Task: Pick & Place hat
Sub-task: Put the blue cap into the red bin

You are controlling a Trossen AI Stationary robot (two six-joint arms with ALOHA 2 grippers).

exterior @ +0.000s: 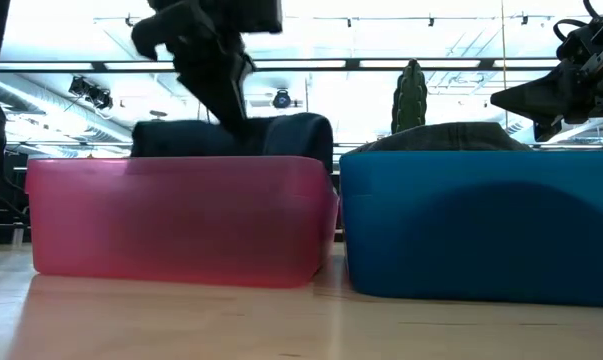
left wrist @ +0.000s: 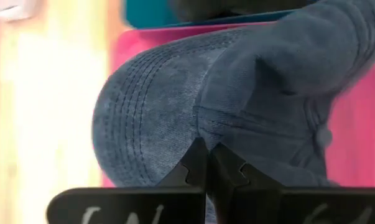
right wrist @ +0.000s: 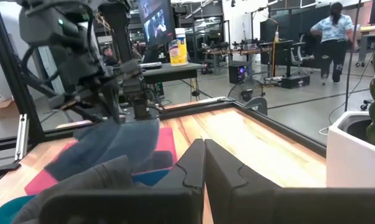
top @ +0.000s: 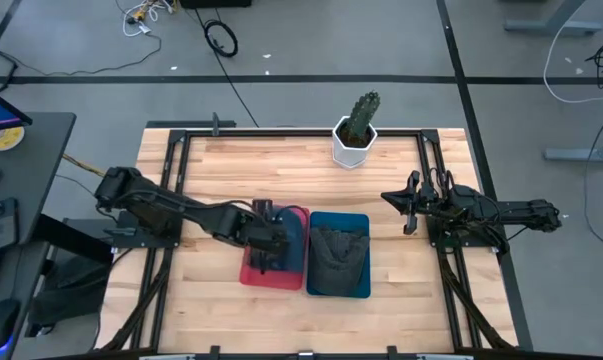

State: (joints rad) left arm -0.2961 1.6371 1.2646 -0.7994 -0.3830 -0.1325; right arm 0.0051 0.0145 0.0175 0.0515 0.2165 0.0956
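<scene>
- Work surface: a light wooden table [top: 231, 170] with a black frame, standing on a grey floor; a potted cactus [top: 356, 128] in a white pot sits at the far edge.
- Two bins stand side by side near the table's middle: a pink bin [top: 249, 272] and a blue bin [top: 353, 284], walls touching or nearly so.
- The blue bin contains a dark grey hat [top: 338, 256].
- The blue denim hat [left wrist: 193, 106] lies in the pink bin, its crown rising above the rim in the low view.
- Left gripper [top: 266, 250]: positioned over the pink bin, fingers [left wrist: 196, 165] pressed together on the denim fabric.
- Right gripper [top: 405, 205]: held above the table's right side, apart from both bins, fingers closed together on nothing.
</scene>
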